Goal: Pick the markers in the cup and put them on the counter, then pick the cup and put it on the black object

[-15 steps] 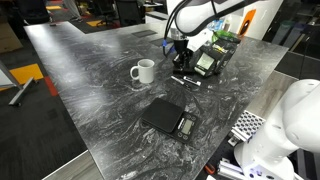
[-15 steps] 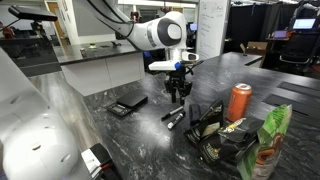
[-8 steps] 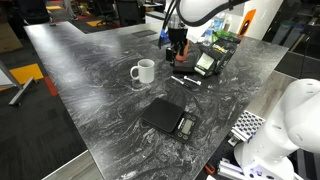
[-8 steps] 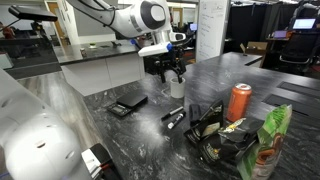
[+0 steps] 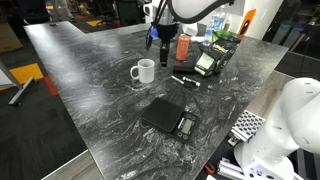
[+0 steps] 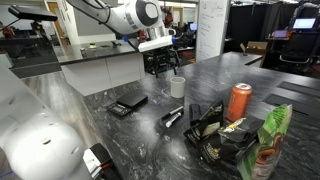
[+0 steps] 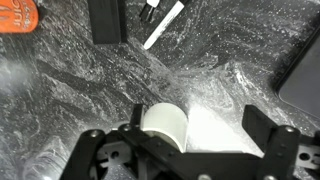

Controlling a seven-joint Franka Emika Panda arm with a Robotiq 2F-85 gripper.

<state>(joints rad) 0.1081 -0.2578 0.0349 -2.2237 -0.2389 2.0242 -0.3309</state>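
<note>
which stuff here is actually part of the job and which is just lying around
Job: cup; markers, lying on the counter; flat black slab; gripper, open above the cup.
Lying about: orange can; black-and-green packet; snack bags.

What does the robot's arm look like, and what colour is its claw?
The arm is white, built from fat rounded sections with darker rings at the joints. The gripper at its end is black; in the wrist view its fingers are black bars with round pivot holes.
</note>
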